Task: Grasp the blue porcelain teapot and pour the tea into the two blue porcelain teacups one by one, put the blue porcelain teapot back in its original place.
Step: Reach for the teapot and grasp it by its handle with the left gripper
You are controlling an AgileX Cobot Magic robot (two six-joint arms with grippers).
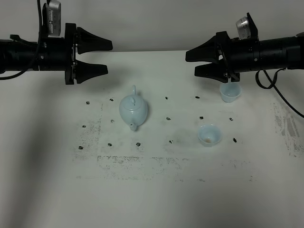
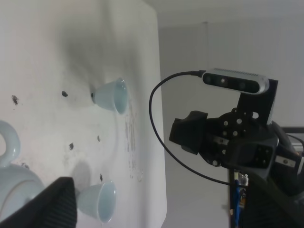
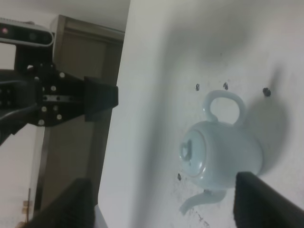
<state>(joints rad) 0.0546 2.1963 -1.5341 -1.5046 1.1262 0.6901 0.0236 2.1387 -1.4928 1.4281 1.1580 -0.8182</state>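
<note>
Left gripper (image 1: 109,58) and right gripper (image 1: 191,64) are hovering wide open, gripping nothing; the blue porcelain teapot (image 1: 133,110) is sitting nearer, untouched.

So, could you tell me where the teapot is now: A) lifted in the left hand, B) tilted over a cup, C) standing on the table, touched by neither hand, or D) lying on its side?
C: the blue porcelain teapot stands upright on the table, with the left hand and the right hand both open and clear of it.
</note>
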